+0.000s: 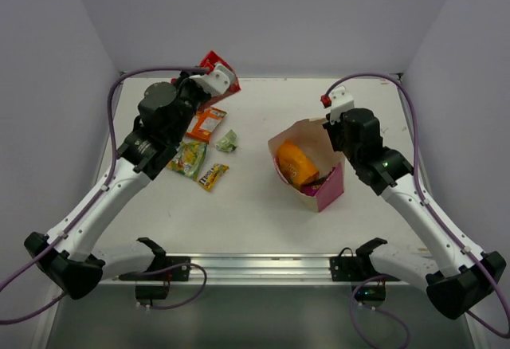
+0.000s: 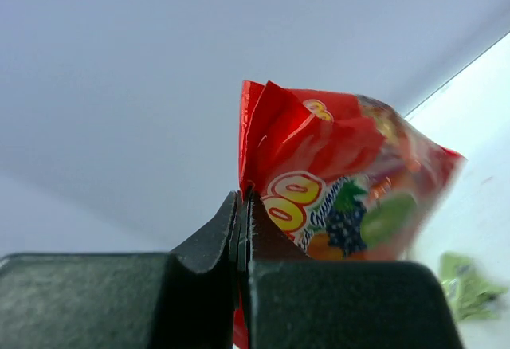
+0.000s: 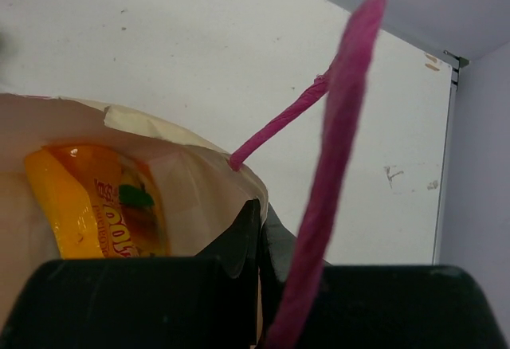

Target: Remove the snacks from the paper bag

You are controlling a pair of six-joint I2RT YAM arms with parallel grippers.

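Red packet in left pincer

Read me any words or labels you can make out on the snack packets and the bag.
"oo": large round letters on the red packet in the left gripper; script beside them blurred.
Orange packet in the paper bag: print too blurred to read.
Loose packets, top view: too small.

Red snack packet: glossy, crinkled plastic film. Paper bag: matt cream paper. Desk: matt white, smooth.
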